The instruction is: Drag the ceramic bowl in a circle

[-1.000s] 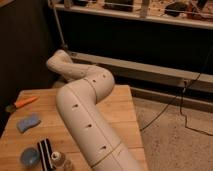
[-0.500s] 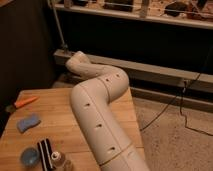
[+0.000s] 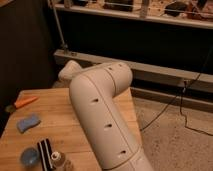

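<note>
The ceramic bowl is out of view; no orange-red bowl shows on the wooden table. My white arm rises from the bottom of the camera view, bends at an elbow near the top middle and runs back to the left. My gripper is out of view beyond the arm's far end and is shut. Whether it holds anything is hidden.
On the table's left part lie an orange carrot with a green top, a blue sponge, a blue-grey round dish, a black-and-white striped object and a small bottle. A dark shelf unit stands behind, and a cable lies on the floor at right.
The arm's elbow has swung to the right and risen, now covering more of the table's right side. The things on the table have not moved.
</note>
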Robot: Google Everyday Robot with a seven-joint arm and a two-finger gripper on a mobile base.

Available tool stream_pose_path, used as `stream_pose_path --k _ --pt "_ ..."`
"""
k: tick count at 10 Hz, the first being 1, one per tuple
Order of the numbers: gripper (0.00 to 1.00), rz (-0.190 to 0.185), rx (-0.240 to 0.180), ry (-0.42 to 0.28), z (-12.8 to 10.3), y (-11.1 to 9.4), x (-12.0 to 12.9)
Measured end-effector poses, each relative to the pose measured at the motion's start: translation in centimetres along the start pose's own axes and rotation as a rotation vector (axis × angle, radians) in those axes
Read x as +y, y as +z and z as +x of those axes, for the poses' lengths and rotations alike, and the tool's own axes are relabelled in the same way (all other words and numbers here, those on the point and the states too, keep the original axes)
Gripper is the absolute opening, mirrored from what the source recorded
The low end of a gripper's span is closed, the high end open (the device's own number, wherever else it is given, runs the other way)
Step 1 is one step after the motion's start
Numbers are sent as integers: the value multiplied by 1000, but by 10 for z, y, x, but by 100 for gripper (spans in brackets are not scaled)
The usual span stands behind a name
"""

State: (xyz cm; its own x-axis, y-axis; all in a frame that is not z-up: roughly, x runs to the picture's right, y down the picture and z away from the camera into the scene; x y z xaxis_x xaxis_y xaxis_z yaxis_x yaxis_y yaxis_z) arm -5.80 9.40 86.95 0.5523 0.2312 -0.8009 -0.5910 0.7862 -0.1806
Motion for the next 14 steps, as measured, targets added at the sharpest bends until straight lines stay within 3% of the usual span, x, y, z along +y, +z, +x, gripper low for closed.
stream_pose_path --k 2,4,7,8,10,12,14 --pt "0 -1 -12 -123 8 -5 47" --pt "0 -15 -31 -204 8 -13 83" --pt "0 -90 -132 -219 -21 -44 123" --pt "0 -124 -170 -202 -32 -55 128" --pt "0 -153 -227 -170 -46 -69 125" --pt "0 -164 -269 -142 -61 -84 113" --pt "0 -152 -314 -122 -91 -108 98"
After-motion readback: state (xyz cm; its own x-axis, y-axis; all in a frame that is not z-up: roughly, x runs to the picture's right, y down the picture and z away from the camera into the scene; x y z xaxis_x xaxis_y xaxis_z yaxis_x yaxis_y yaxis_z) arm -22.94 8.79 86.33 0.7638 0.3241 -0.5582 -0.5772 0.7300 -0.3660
